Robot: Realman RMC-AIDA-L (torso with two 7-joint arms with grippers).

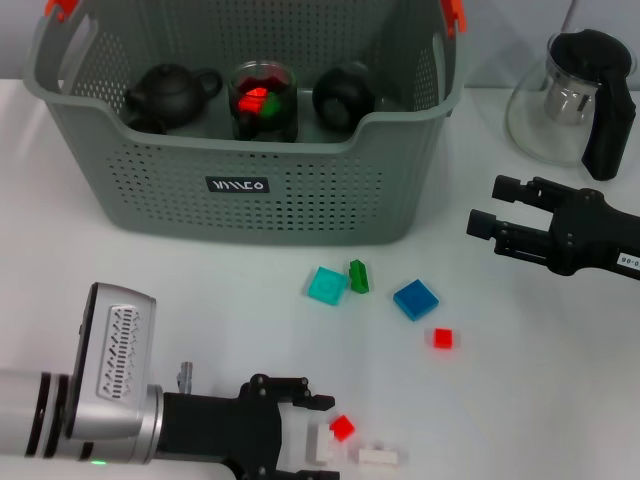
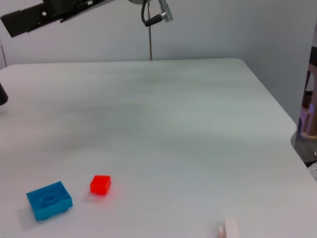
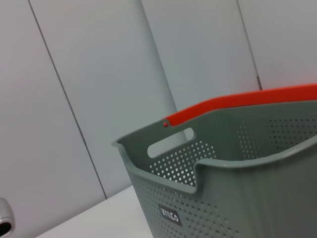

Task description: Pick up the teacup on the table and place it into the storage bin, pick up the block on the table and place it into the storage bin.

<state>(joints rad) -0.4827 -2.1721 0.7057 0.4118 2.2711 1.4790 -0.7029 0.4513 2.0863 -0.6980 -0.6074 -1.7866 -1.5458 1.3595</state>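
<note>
The grey storage bin (image 1: 250,200) stands at the back, and its orange-edged rim shows at the right of the right wrist view (image 3: 223,163). Inside it are a black teapot (image 1: 168,92), a glass cup (image 1: 262,100) with red and green pieces, and a round black vessel (image 1: 343,95); I cannot tell which is the teacup. My left gripper (image 1: 315,435) lies low at the front edge, open, with a white block (image 1: 322,443) between its fingers and a red block (image 1: 342,428) just past the tips. My right gripper (image 1: 490,208) hovers open at the right, pointing towards the bin.
Loose blocks lie in front of the bin: teal (image 1: 326,285), green (image 1: 358,276), blue (image 1: 415,299) (image 2: 49,199), small red (image 1: 443,338) (image 2: 100,184) and a second white one (image 1: 380,456). A glass pitcher with a black handle (image 1: 575,95) stands at the back right.
</note>
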